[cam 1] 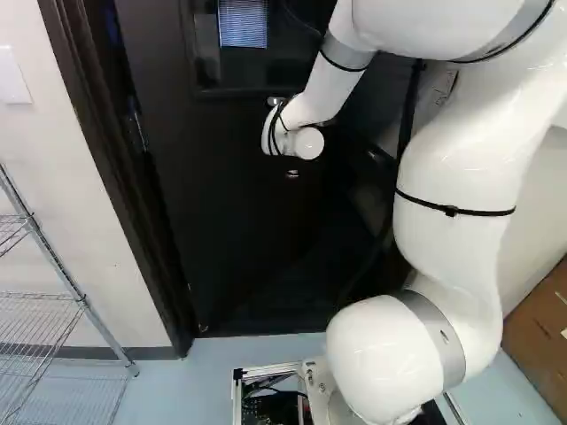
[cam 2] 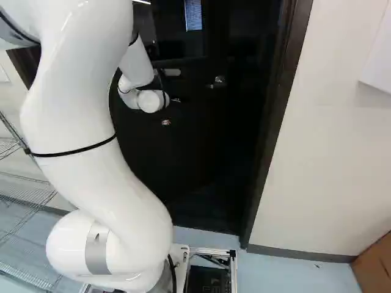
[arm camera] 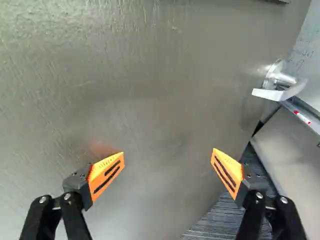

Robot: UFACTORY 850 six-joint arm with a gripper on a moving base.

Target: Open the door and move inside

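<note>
Fingers (arm camera: pixel 106 175) of the gripper (arm camera: pixel 167 155) stand spread wide, facing the dark door (cam 1: pixel 226 204), ajar in the middle of the left base view. Its silver handle (arm camera: pixel 280 86) is ahead, off to one side.

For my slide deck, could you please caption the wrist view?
Open end effector facing the door, the lever handle off to one side and striped floor visible past the door's edge.

The door (arm camera: pixel 125 100) has a rough, faint sheen, its handle (arm camera: pixel 272 94) smooth, shiny metal; the rack (cam 1: pixel 82 299) at the left base view's eight o'clock is metal wire.
</note>
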